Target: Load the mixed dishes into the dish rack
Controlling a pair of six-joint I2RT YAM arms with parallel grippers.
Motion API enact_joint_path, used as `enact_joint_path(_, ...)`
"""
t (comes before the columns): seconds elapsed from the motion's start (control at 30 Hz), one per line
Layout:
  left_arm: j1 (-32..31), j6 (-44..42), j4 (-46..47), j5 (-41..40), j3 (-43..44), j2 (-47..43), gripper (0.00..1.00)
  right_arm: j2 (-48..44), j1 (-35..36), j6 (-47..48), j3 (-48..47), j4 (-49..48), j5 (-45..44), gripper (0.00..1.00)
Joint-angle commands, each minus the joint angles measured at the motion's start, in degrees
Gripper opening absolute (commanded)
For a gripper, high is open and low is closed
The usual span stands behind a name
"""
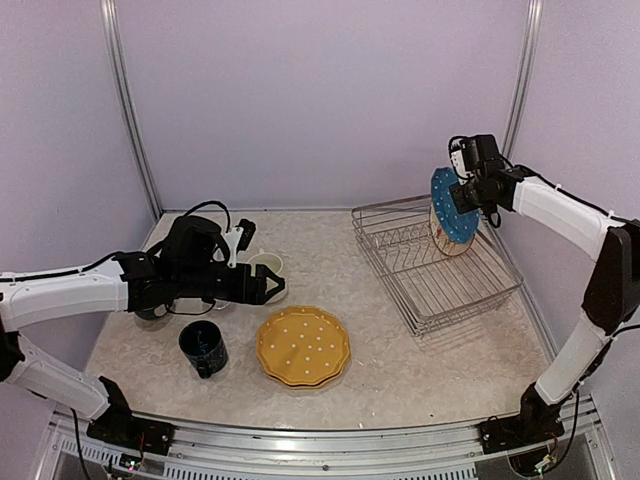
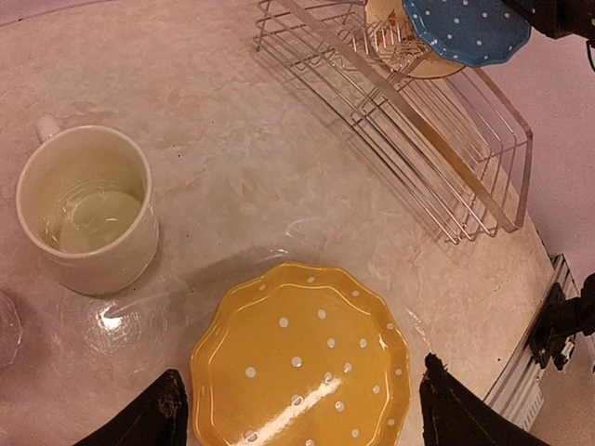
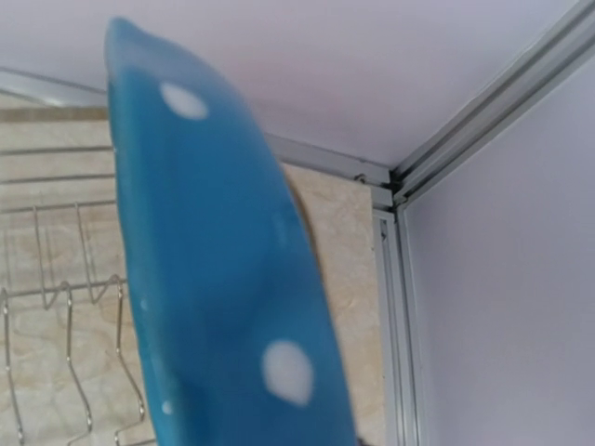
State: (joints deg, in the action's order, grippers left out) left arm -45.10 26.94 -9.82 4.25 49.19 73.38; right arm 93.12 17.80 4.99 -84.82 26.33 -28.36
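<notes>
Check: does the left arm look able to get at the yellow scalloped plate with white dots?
Probably yes. The left arm's fingers stand open and empty, facing the yellow scalloped plate close by; nothing lies on it or between.

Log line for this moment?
right gripper: shut on blue plate at dish rack | left gripper: open near yellow plate | dark blue mug: on table

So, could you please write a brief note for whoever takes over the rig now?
Left pincer: open, empty, between cream mug and yellow plate.
Right pincer: shut on blue plate, upright over the dish rack.
Done: cream plate appears to stand in the rack.
Left to do: seat blue plate; load yellow plate, cream mug, dark blue mug.
</notes>
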Motion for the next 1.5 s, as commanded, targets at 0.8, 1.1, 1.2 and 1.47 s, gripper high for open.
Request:
enact_joint_path(0.8,-0.2,-0.2,-7.8,-4.1,3.1,2.7,0.83,9.8,-1.9,-2.5,1.8,-9.7,2.6,0.0)
enact_joint_path(1.1,1.6,0.6,-19.1,-4.1,7.0,6.6,0.83,9.8,-1.9,-3.3,1.1,-7.1,2.1,0.24)
enact_joint_path(1.2,2.4,0.7,-21.1,-3.5,7.5,8.5,0.83,8.5,-2.0,-3.3,0.4,-6.5,2.3,0.38)
enact_joint_path(1.47,3.5,-1.2,-22.9,2.2,9.6,14.0,0.82,4.5,-1.7,-3.5,-0.7,-4.2,4.0,0.62)
